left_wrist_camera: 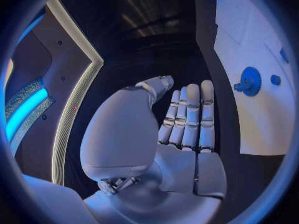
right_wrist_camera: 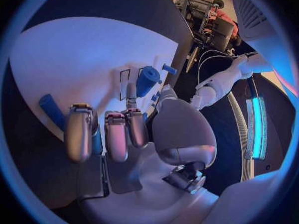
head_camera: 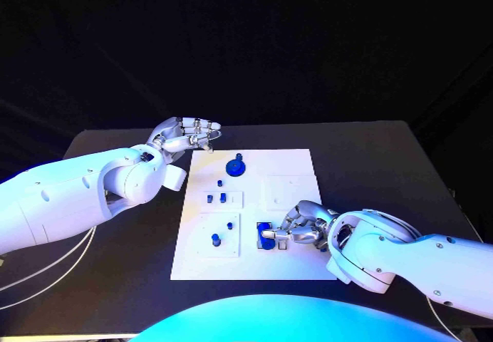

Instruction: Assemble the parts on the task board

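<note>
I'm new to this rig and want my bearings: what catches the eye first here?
The white task board in the middle of the black table, dotted with small blue parts; the largest is a blue gear near its far end. The right hand is up over the board's near end, fingers around a blue part. The left hand hangs by the board's far left corner, holding nothing.
</note>
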`<action>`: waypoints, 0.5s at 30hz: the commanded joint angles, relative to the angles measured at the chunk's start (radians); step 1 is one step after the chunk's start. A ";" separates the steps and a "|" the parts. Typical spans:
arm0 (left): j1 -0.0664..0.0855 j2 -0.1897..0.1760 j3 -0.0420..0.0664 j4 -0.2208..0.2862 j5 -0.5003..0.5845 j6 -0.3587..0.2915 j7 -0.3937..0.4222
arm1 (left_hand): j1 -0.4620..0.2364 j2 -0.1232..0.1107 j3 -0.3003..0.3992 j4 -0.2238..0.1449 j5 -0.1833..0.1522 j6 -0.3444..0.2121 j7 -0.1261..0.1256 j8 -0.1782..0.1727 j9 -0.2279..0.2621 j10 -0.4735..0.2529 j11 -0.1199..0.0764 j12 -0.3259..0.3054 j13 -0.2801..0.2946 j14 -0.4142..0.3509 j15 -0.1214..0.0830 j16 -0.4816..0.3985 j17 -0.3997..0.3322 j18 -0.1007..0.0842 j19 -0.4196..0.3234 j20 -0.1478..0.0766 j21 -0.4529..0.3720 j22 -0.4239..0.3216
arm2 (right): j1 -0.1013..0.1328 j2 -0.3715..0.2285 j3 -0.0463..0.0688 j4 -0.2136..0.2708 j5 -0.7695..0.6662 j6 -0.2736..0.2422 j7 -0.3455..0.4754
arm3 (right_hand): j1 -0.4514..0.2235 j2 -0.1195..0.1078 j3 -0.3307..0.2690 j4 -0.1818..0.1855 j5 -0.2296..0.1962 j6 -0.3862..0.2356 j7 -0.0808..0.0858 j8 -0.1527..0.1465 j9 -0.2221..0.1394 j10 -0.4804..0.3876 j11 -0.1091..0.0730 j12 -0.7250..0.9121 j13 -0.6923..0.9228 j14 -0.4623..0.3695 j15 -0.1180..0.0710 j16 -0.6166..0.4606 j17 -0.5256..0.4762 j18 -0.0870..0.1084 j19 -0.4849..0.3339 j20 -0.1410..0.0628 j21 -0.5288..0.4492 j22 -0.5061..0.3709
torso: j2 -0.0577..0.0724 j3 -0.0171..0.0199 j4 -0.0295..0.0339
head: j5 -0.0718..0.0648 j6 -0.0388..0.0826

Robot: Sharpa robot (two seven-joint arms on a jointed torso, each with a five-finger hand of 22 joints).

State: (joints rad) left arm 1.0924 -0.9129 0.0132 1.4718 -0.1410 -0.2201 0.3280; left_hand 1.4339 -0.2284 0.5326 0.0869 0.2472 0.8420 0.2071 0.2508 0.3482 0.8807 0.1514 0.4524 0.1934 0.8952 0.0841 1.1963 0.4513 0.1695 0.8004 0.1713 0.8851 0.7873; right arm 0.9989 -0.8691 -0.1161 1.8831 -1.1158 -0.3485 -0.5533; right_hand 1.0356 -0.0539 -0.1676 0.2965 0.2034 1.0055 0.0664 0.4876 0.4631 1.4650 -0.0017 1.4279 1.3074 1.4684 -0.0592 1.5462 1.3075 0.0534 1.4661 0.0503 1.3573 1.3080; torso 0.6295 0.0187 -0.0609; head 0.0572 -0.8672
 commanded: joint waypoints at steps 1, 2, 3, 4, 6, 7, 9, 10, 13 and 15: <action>0.001 -0.001 0.001 0.003 0.005 0.013 0.004 | -0.001 0.005 -0.003 0.000 0.003 -0.008 0.002 0.006 0.002 -0.010 0.000 0.005 0.000 -0.008 -0.001 -0.003 -0.002 0.013 0.001 0.008 -0.005 -0.002 | -0.003 -0.012 0.000 0.014 -0.022 0.039 0.007 | -0.008 0.006 0.008 0.000 0.006 -0.006 0.000 0.004 0.001 0.009 -0.004 -0.003 0.102 0.090 -0.008 0.006 0.203 -0.013 0.039 -0.007 -0.001 0.209 | 0.000 0.0005 0.0005 | 0.002 -0.001; 0.001 -0.001 0.001 0.003 0.005 0.013 0.004 | -0.001 0.005 -0.003 0.000 0.003 -0.008 0.002 0.006 0.002 -0.010 0.000 0.005 0.000 -0.008 -0.001 -0.003 -0.002 0.013 0.001 0.008 -0.005 -0.002 | -0.004 -0.015 0.000 0.017 -0.022 0.042 0.009 | -0.007 0.009 0.010 0.000 0.006 -0.006 0.000 0.005 0.002 0.009 -0.004 -0.003 0.102 0.090 -0.008 0.006 0.203 -0.013 0.039 -0.007 0.000 0.209 | 0.000 0.0003 0.0002 | 0.002 -0.002; 0.001 -0.002 0.001 0.003 0.005 0.013 0.004 | -0.001 0.005 -0.003 0.000 0.003 -0.008 0.002 0.006 0.002 -0.010 0.000 0.005 0.000 -0.008 -0.001 -0.003 -0.002 0.013 0.001 0.008 -0.005 -0.002 | -0.005 -0.018 0.000 0.020 -0.022 0.047 0.011 | -0.006 0.011 0.011 -0.001 0.005 -0.006 0.000 0.005 0.002 0.010 -0.004 -0.002 0.103 0.090 -0.008 0.006 0.204 -0.013 0.039 -0.007 0.001 0.210 | 0.000 0.0004 0.0000 | 0.002 -0.002; 0.001 -0.002 0.001 0.003 0.005 0.013 0.004 | -0.001 0.005 -0.003 0.000 0.003 -0.008 0.002 0.006 0.002 -0.010 0.000 0.005 0.000 -0.008 -0.001 -0.003 -0.002 0.013 0.001 0.008 -0.005 -0.002 | -0.006 -0.021 0.000 0.024 -0.021 0.053 0.014 | -0.003 0.014 0.014 -0.001 0.005 -0.006 0.000 0.005 0.002 0.010 -0.004 -0.002 0.103 0.091 -0.008 0.007 0.205 -0.013 0.039 -0.007 0.000 0.209 | 0.000 0.0003 -0.0003 | 0.003 -0.002; 0.001 -0.002 0.001 0.003 0.005 0.013 0.003 | -0.001 0.005 -0.003 0.000 0.003 -0.008 0.002 0.006 0.002 -0.010 0.000 0.005 0.000 -0.008 -0.001 -0.003 -0.002 0.013 0.001 0.008 -0.005 -0.002 | -0.008 -0.024 0.000 0.028 -0.021 0.062 0.017 | 0.034 0.013 0.023 -0.004 0.003 -0.007 -0.001 0.007 0.003 0.011 -0.005 -0.002 0.105 0.091 -0.009 0.007 0.205 -0.013 0.040 -0.008 0.003 0.210 | 0.000 0.0002 -0.0005 | 0.003 -0.002; 0.001 -0.002 0.001 0.003 0.005 0.013 0.003 | -0.001 0.005 -0.003 0.000 0.003 -0.008 0.002 0.006 0.002 -0.010 0.000 0.005 0.000 -0.008 -0.001 -0.003 -0.002 0.013 0.001 0.008 -0.005 -0.002 | -0.009 -0.025 0.000 0.031 -0.021 0.067 0.018 | 0.042 0.013 0.024 -0.004 0.002 -0.007 -0.001 0.007 0.003 0.012 -0.005 -0.001 0.106 0.091 -0.009 0.007 0.206 -0.013 0.040 -0.008 0.003 0.210 | 0.000 0.0002 -0.0005 | 0.003 -0.002; 0.001 -0.002 0.001 0.003 0.005 0.013 0.002 | -0.001 0.005 -0.003 0.000 0.003 -0.008 0.002 0.006 0.002 -0.010 0.000 0.005 0.000 -0.008 -0.001 -0.003 -0.002 0.013 0.001 0.008 -0.005 -0.002 | -0.012 -0.026 0.000 0.032 -0.020 0.071 0.021 | 0.101 0.013 0.034 -0.006 0.002 -0.008 -0.002 0.007 0.003 0.013 -0.006 -0.001 0.108 0.091 -0.009 0.007 0.207 -0.014 0.040 -0.009 0.005 0.211 | 0.000 0.0000 -0.0006 | 0.003 -0.002; 0.001 -0.002 0.001 0.003 0.005 0.013 0.002 | -0.001 0.005 -0.003 0.000 0.003 -0.008 0.002 0.006 0.002 -0.010 0.000 0.005 0.000 -0.008 -0.001 -0.003 -0.002 0.013 0.001 0.008 -0.005 -0.002 | -0.013 -0.026 0.000 0.031 -0.020 0.070 0.022 | 0.119 0.018 0.039 -0.006 0.002 -0.009 -0.002 0.007 0.002 0.013 -0.006 -0.001 0.109 0.091 -0.010 0.007 0.207 -0.014 0.040 -0.009 0.005 0.211 | 0.000 0.0000 -0.0006 | 0.003 -0.002; 0.001 -0.001 0.001 0.003 0.005 0.013 0.001 | -0.002 0.005 -0.003 0.000 0.003 -0.008 0.002 0.006 0.002 -0.010 0.000 0.006 0.000 -0.008 -0.001 -0.003 -0.003 0.013 0.002 0.008 -0.005 -0.002 | -0.014 -0.025 0.000 0.026 -0.020 0.056 0.024 | 0.159 0.038 0.050 -0.007 0.002 -0.008 -0.003 0.006 0.001 0.017 -0.008 0.003 0.115 0.091 -0.011 0.008 0.208 -0.014 0.041 -0.010 0.009 0.211 | 0.000 -0.0003 -0.0004 | 0.003 -0.001; 0.001 -0.001 0.001 0.003 0.005 0.013 0.001 | -0.002 0.005 -0.003 0.000 0.003 -0.008 0.002 0.006 0.002 -0.010 0.000 0.006 0.000 -0.008 -0.001 -0.003 -0.003 0.013 0.002 0.008 -0.005 -0.002 | -0.015 -0.024 0.000 0.021 -0.020 0.046 0.022 | 0.173 0.062 0.058 -0.005 0.002 -0.003 -0.005 0.007 0.000 0.022 -0.009 0.009 0.122 0.092 -0.012 0.008 0.211 -0.015 0.043 -0.010 0.013 0.213 | 0.000 -0.0002 0.0007 | 0.002 0.000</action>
State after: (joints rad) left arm 1.0924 -0.9153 0.0132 1.4719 -0.1410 -0.2202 0.3258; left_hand 1.4339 -0.2284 0.5326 0.0869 0.2472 0.8420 0.2071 0.2509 0.3490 0.8775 0.1482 0.4540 0.1934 0.8952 0.0841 1.1962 0.4499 0.1696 0.8004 0.1713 0.8838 0.7860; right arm 0.9854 -0.8936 -0.1164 1.9060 -1.1242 -0.3117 -0.5464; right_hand 1.2045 -0.0015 -0.1147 0.2910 0.2034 1.0018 0.0627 0.4916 0.4643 1.4649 -0.0017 1.4320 1.3076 1.4648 -0.0628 1.5494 1.3074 0.0533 1.4645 0.0476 1.3648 1.3078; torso 0.6295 0.0187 -0.0611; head 0.0601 -0.8678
